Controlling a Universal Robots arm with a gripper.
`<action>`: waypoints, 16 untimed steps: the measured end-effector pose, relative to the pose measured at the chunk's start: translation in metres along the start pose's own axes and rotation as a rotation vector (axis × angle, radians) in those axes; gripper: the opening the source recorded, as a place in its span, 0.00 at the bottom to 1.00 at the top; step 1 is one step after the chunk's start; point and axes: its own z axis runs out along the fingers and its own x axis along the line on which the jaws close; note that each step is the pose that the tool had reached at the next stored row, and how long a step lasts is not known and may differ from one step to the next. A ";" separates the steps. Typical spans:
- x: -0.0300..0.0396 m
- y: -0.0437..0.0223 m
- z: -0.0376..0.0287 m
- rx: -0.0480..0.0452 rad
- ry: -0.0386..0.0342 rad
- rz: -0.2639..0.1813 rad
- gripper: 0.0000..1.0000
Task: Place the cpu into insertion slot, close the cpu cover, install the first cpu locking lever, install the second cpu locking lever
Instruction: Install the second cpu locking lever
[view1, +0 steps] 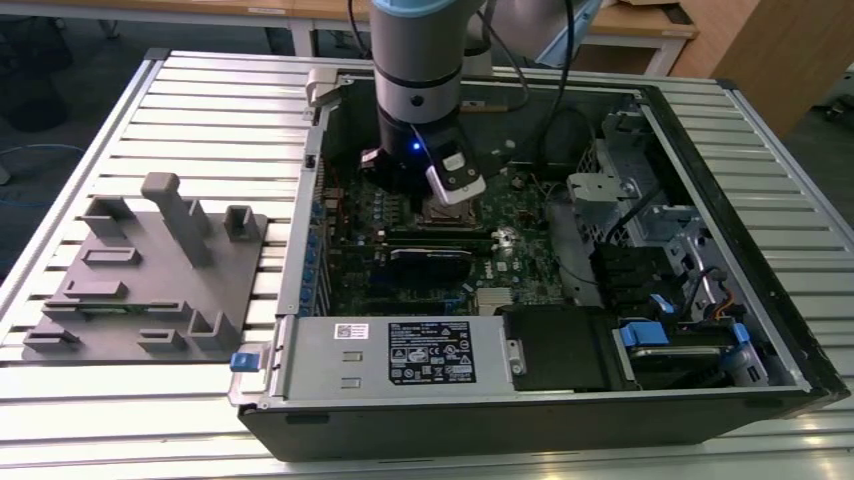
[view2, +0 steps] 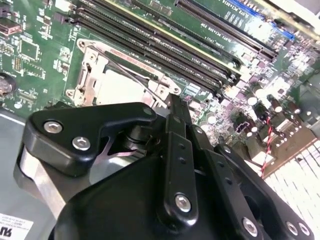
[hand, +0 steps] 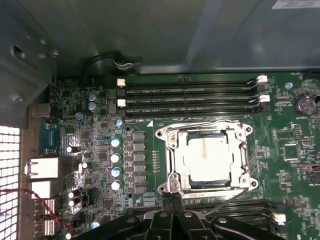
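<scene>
In the first wrist view, the small flat square cpu (hand: 206, 158), with its pale silvery-beige metal face, lies inside the insertion slot (hand: 170, 159), a square socket with a brownish-grey metal rim on the green circuit board (hand: 295, 150). The thin silvery-brown square cpu cover (hand: 243, 159) sits down flat around it, the chip showing through its large window. The black pincer (hand: 173, 196) is down at the socket's edge, its fingers drawn close together with their tips just beside the frame; they grip nothing. In the exterior view, the grey arm (view1: 416, 90) reaches down into the open black computer case (view1: 747, 330), which rests on the slatted metal table (view1: 200, 100).
</scene>
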 end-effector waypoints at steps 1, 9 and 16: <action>0.0000 0.0001 -0.0006 -0.0001 0.0000 0.000 0.10; -0.0002 0.0005 -0.0033 -0.0003 -0.0002 0.000 0.10; -0.0008 0.0022 -0.0157 0.0000 0.0000 0.000 0.10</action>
